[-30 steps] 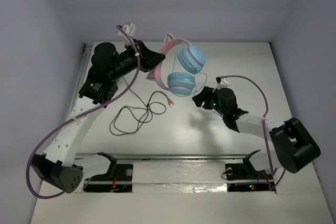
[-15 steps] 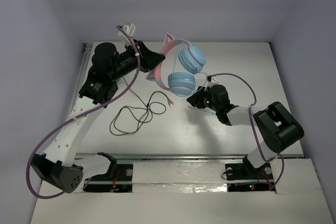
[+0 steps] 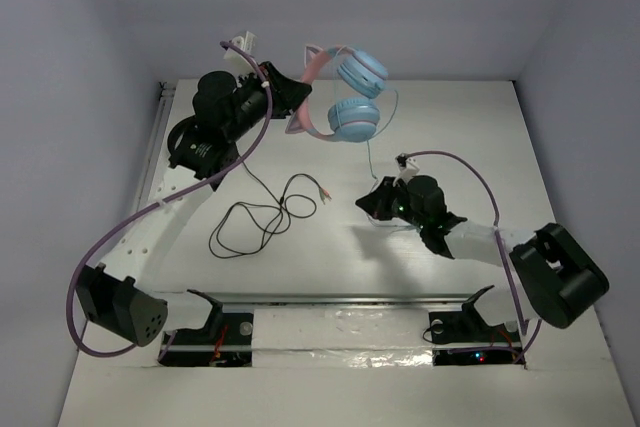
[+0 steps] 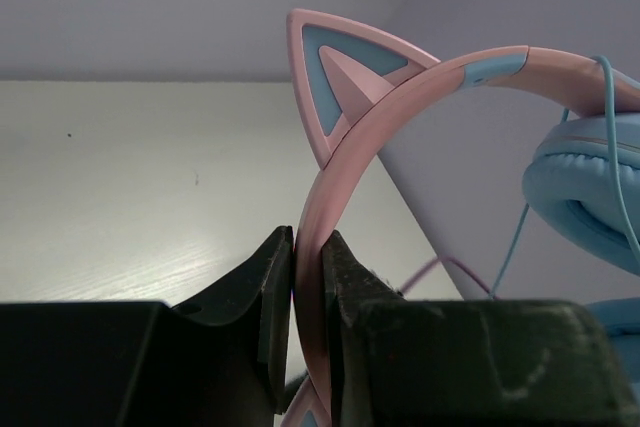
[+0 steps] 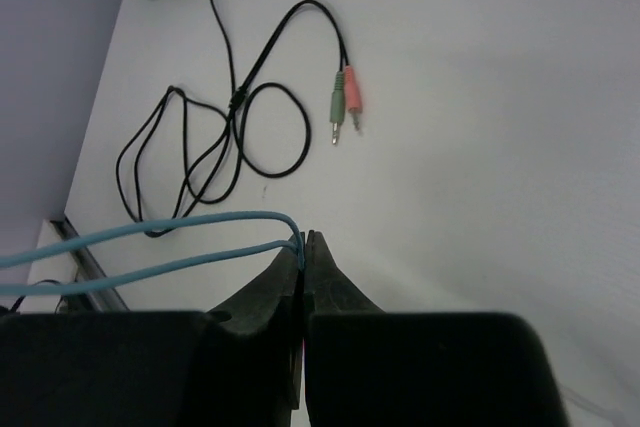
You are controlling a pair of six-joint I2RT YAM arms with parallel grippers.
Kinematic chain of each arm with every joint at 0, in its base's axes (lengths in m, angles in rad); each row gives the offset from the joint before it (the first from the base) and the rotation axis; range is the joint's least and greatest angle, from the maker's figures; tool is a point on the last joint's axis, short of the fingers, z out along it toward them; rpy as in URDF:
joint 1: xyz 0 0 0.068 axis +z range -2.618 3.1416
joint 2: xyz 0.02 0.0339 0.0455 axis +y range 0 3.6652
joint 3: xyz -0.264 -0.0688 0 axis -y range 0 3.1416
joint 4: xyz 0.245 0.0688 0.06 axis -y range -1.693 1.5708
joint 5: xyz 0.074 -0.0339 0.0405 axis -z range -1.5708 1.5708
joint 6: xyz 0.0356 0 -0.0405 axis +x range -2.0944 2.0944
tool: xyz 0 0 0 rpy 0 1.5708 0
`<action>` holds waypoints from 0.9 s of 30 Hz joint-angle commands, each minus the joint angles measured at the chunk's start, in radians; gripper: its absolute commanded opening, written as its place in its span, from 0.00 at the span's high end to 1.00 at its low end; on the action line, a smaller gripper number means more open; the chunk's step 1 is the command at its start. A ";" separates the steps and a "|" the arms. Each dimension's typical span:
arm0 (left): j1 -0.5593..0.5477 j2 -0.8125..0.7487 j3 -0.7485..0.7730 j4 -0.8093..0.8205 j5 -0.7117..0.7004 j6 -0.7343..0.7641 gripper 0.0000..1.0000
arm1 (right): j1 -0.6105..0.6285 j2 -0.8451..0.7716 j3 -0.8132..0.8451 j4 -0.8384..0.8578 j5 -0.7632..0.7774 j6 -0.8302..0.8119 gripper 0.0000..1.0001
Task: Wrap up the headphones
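The headphones (image 3: 340, 97) hang in the air over the far middle of the table, with a pink cat-ear headband (image 4: 345, 162) and light blue earcups (image 4: 585, 192). My left gripper (image 3: 291, 99) (image 4: 308, 247) is shut on the headband, just below one ear. A thin light blue cable (image 3: 371, 159) drops from the earcups to my right gripper (image 3: 376, 205). In the right wrist view that gripper (image 5: 305, 240) is shut on a bend of the cable (image 5: 180, 230), two strands leading off to the left.
A loose black cable (image 3: 262, 219) (image 5: 215, 142) lies coiled on the white table left of centre, ending in a pink and a green plug (image 5: 345, 107). Walls close the table on three sides. A metal rail (image 3: 330, 299) runs along the near edge.
My right gripper has shut on the light blue cable and shifted slightly toward the near side. My left arm has carried the headphones farther back.
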 commanded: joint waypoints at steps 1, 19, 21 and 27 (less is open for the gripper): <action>0.006 -0.002 0.000 0.191 -0.125 -0.097 1.00 | 0.048 -0.072 -0.002 -0.101 0.035 -0.005 1.00; 0.006 0.071 -0.203 0.334 -0.511 -0.125 1.00 | 0.320 -0.169 0.279 -0.643 0.189 -0.050 1.00; 0.006 0.075 -0.220 0.334 -0.517 -0.133 1.00 | 0.350 -0.151 0.305 -0.678 0.206 -0.060 1.00; -0.004 0.112 -0.217 0.279 -0.593 -0.081 1.00 | 0.447 -0.129 0.425 -0.808 0.251 -0.077 1.00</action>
